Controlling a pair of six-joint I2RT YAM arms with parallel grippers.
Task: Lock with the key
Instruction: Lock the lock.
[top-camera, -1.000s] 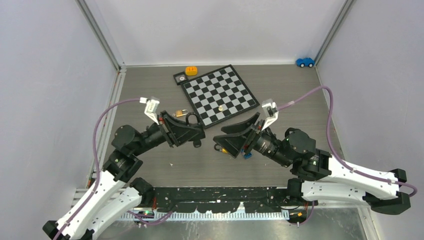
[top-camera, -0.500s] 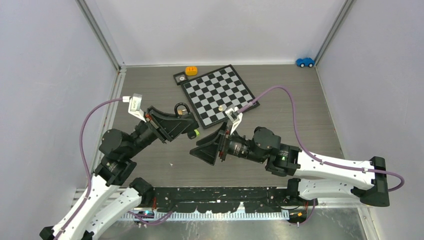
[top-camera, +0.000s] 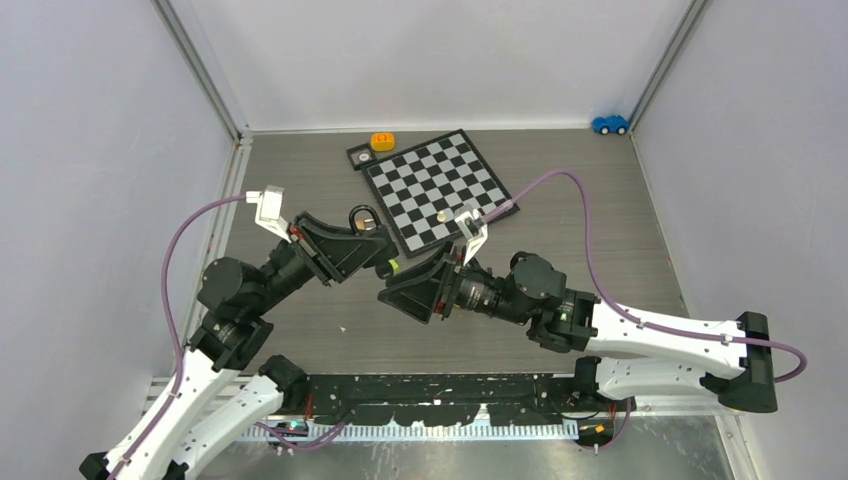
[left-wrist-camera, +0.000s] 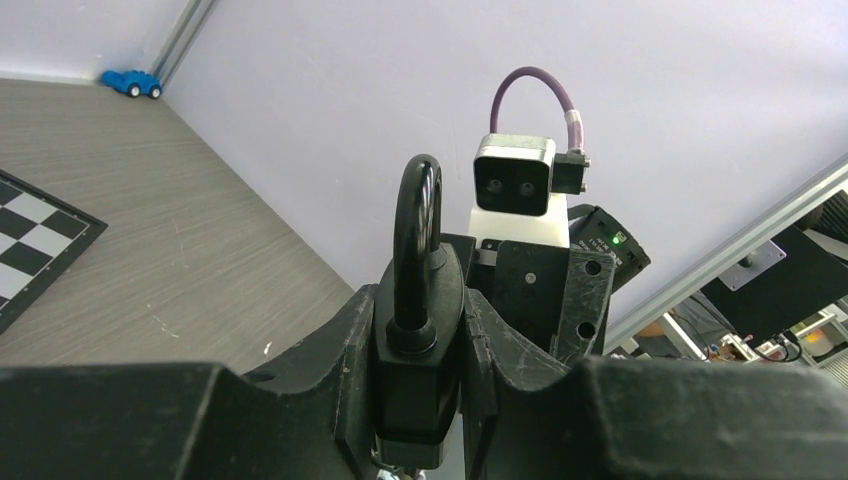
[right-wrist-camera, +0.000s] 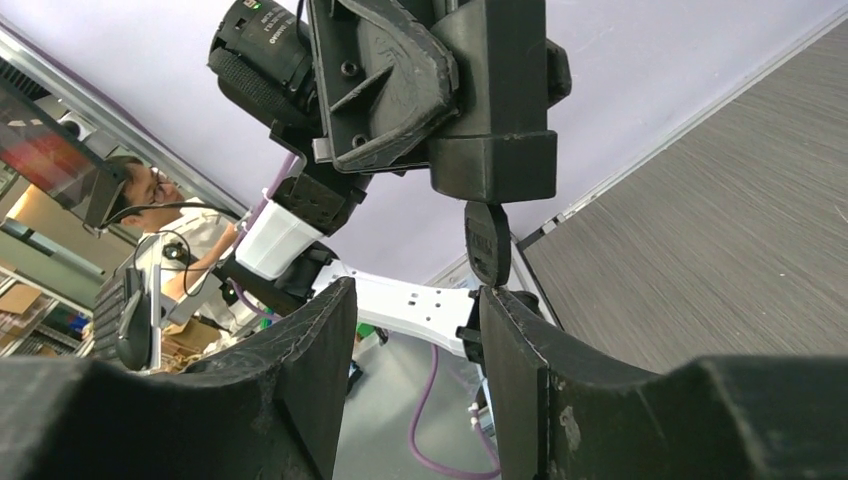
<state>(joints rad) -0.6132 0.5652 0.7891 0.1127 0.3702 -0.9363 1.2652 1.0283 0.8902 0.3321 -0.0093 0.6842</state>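
Note:
My left gripper is shut on a black padlock and holds it off the table. In the left wrist view the padlock is pinched between both fingers, its shackle pointing up. The key sticks out of the lock's underside; its dark oval head shows in the right wrist view, below the lock body. My right gripper is open just under it. The key head sits at the tip of one of the fingers, not between the jaws. From above, the right gripper meets the left one mid-table.
A chessboard lies behind the grippers, with a small gold piece on it. An orange block and a small black box sit at its far left corner. A blue toy car is in the far right corner.
My right arm has swung left, up to the left gripper, and its jaws have narrowed. The left arm lifted the padlock and drew back slightly to the left.

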